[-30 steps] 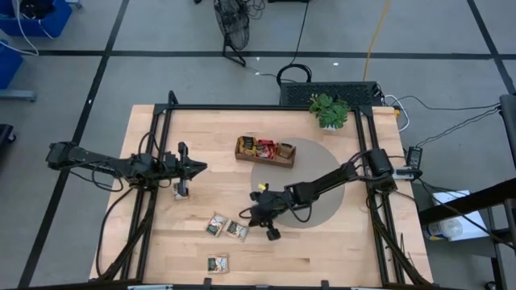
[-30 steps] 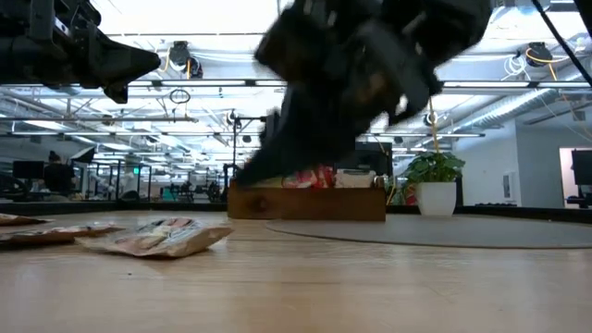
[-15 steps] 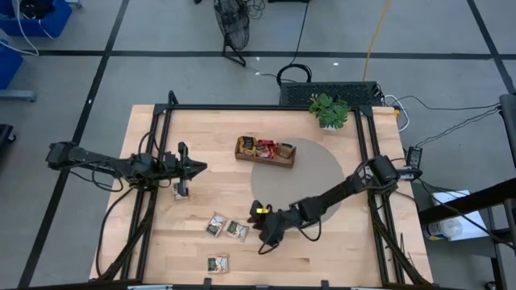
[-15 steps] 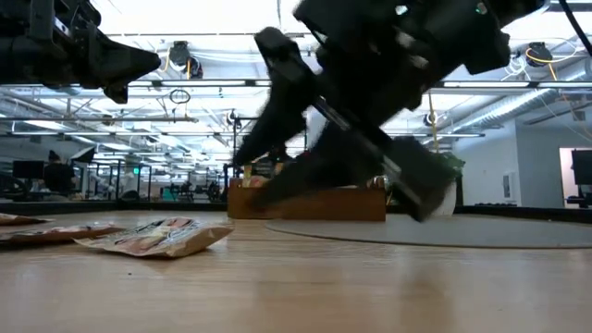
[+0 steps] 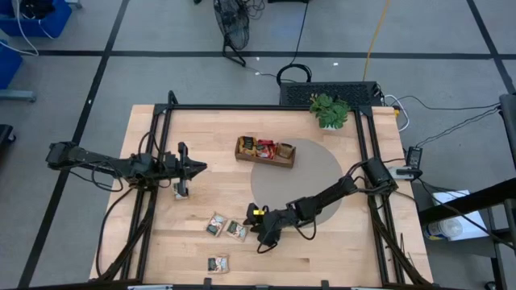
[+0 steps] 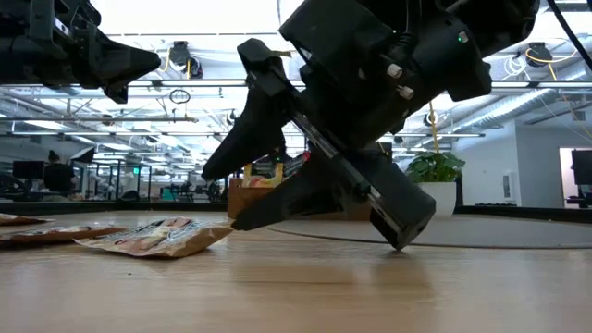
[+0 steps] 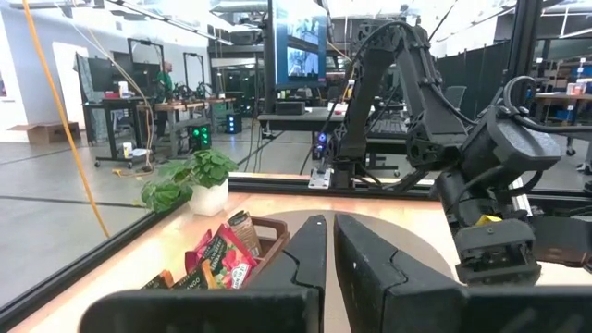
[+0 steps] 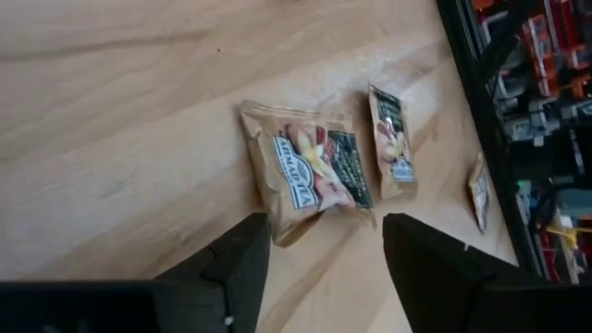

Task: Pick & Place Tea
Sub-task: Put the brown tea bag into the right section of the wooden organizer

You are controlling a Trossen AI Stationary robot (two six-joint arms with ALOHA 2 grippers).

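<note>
Right gripper [image 5: 256, 232]: low over the front of the wooden table [image 5: 339, 250], dark fingers spread apart with nothing between them, tips just beside the nearest tea sachet [image 8: 310, 170]. That sachet: flat, square, tan paper with a dark printed panel, lying on the bare boards. A second sachet [image 5: 214, 225] lies close beside it; a third [image 5: 218, 263] lies apart at the front edge; a fourth [image 5: 181, 193] sits under the left arm. Left gripper [image 5: 200, 167]: hovering over the table's left half, fingers pressed together, nothing held. Wooden tray [image 5: 265, 151]: long, brown, open-topped, standing at the rim of a grey round mat [image 5: 322, 169], holding upright sachets, red and dark wrappers visible. Farthest: a small green potted plant [image 5: 329, 110] in a white pot at the back edge.
</note>
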